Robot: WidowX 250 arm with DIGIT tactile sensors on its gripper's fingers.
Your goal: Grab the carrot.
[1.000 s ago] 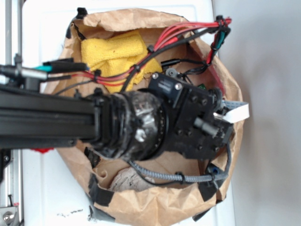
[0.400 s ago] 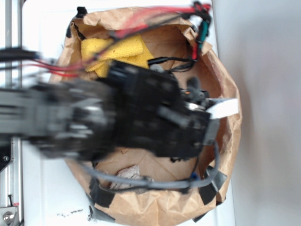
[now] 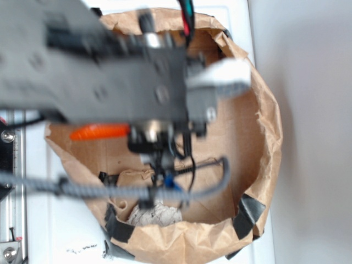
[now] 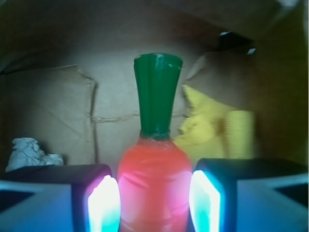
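Observation:
The carrot (image 4: 153, 169) is glossy orange with a dark green flared stem cap (image 4: 157, 92) pointing away from the wrist camera. My gripper (image 4: 153, 193) is shut on it, and both lit pads (image 4: 104, 203) press on its thick orange body. In the exterior view the carrot's orange tapered end (image 3: 99, 132) sticks out to the left from under my blurred arm (image 3: 110, 77). The arm hides the jaws there. The carrot is inside the brown paper bag (image 3: 264, 137).
A yellow cloth (image 4: 212, 128) lies on the bag floor beyond the carrot, to the right. Crumpled white paper (image 4: 29, 152) lies at the left and shows near the bag's front in the exterior view (image 3: 157, 214). The bag's walls ring the space.
My arm has risen toward the exterior camera and swung to the top left, now large and blurred. The carrot's orange end now shows. The yellow cloth is now hidden there.

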